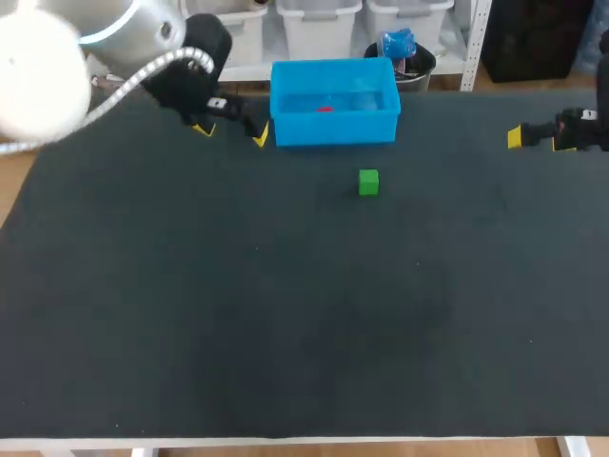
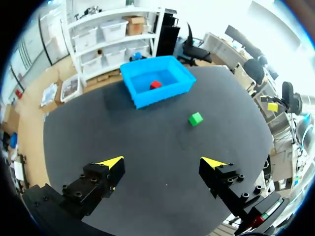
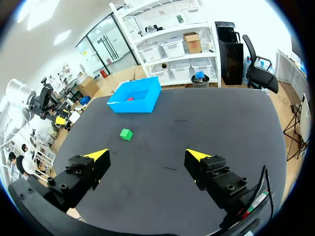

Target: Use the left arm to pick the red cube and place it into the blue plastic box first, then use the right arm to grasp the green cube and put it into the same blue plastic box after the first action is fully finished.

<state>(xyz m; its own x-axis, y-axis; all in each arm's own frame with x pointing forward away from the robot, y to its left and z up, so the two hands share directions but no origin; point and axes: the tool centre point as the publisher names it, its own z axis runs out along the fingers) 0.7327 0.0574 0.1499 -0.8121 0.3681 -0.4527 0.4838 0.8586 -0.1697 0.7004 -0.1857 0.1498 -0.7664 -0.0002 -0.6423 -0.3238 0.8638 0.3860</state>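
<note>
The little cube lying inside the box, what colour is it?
Red. The cube inside the blue box shows best in the left wrist view.

In the head view the red cube (image 1: 324, 109) is only a faint red smear inside the blue box (image 1: 333, 129), its edges too blurred to make out. The left arm (image 1: 57, 67) has a big white joint that is out of focus and runs off the picture's corner. The right arm (image 1: 595, 124) is cut off at the edge, leaving little more than the right end effector (image 1: 539, 141), with only one yellow tip showing plainly. From the left wrist, the right end effector (image 2: 272, 106) is a tiny yellow speck, its fingers too small to tell apart. The near corners of the bench (image 1: 285, 333) are cropped.
</note>
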